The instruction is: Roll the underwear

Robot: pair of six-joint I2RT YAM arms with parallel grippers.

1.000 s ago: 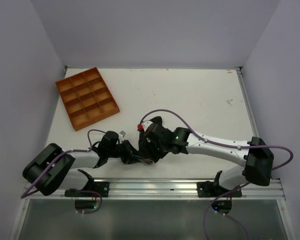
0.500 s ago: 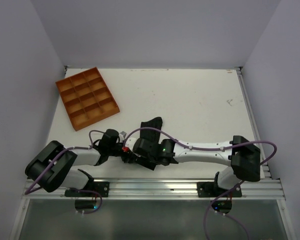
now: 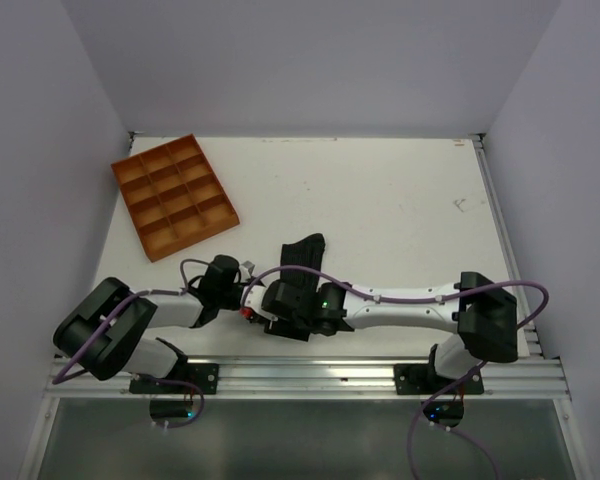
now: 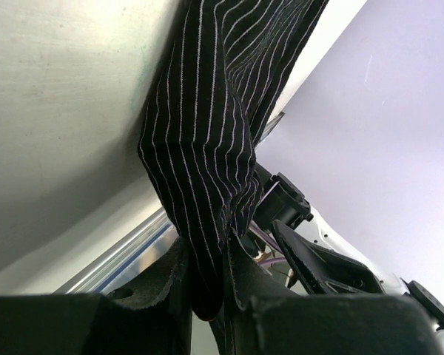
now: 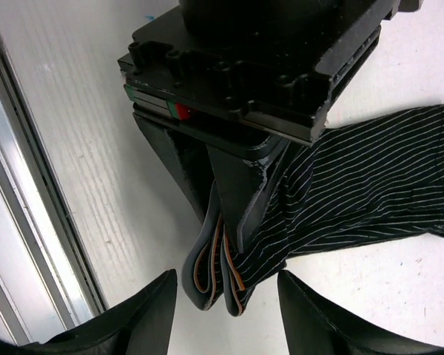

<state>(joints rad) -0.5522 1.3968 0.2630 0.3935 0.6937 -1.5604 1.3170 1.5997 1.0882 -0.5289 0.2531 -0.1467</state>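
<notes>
The underwear [image 3: 305,248] is black pinstriped fabric with a reddish-brown edge, lying stretched out on the white table. In the left wrist view its near end [image 4: 200,170] hangs bunched between my left gripper's [image 4: 207,260] fingers, which are shut on it. From the right wrist view that pinched end shows as a folded bundle [image 5: 233,285], with the rest trailing off to the right [image 5: 377,192]. My right gripper [image 5: 226,279] stands open, one finger on each side of the bundle, neither touching it. From above, both grippers, left [image 3: 246,295] and right [image 3: 262,312], crowd together by the near edge.
An orange compartment tray [image 3: 175,195] sits at the far left of the table. An aluminium rail [image 3: 310,372] runs along the near edge, right beside both grippers. The right arm [image 3: 400,305] lies low across the front of the table.
The right arm has swung left and toward the near edge, uncovering the far part of the underwear, and its jaws have spread wider. The left gripper keeps its hold.
</notes>
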